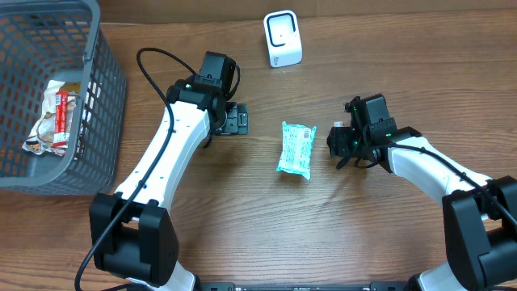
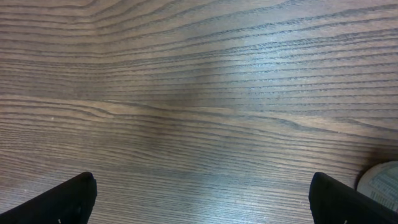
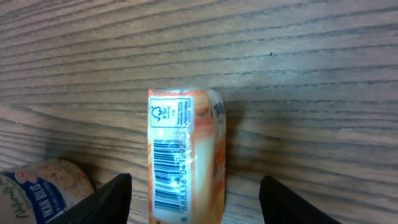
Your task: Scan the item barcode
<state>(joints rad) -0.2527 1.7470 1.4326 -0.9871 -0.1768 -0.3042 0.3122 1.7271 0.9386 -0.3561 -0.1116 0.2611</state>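
- Packet (image 1: pixel 296 149): lies flat on the bench (image 1: pixel 380 242), just ahead of the right fingers (image 1: pixel 339 148). In the right wrist view it sits in the gap between them and, as far as shows, touches neither.
- Barcode (image 3: pixel 169 177): on the face turned up toward the wrist camera. The bars are clear, with some glare off the film.
- Right fingers: parted wider than the packet, one on either side of it, with nothing gripped.
- Left fingers (image 1: pixel 235 121): spread as wide as they go, holding nothing, with only bare wood between them. The packet is off to their right, near but apart.
- Round printed pack (image 3: pixel 43 190): cut off at the corner of the right wrist view, outside one finger. I can't find it from overhead.
- Scanner (image 1: pixel 282 38): white unit standing beyond both sets of fingers, well apart from the packet. Nothing is held up to it.
- Basket (image 1: pixel 109 81): outboard of the left fingers, with more than one item (image 1: pixel 55 121) inside.
- Progress, my reading: early.
  - The right fingers are lined up around the packet, but there is no grasp, no lift and no scan yet.
  - Left to do: close on the packet, raise it, carry it to the scanner, and turn the barcode face toward the scanner's window.
  - The barcode is facing up, as is the scanner's window, so the turn should be large.
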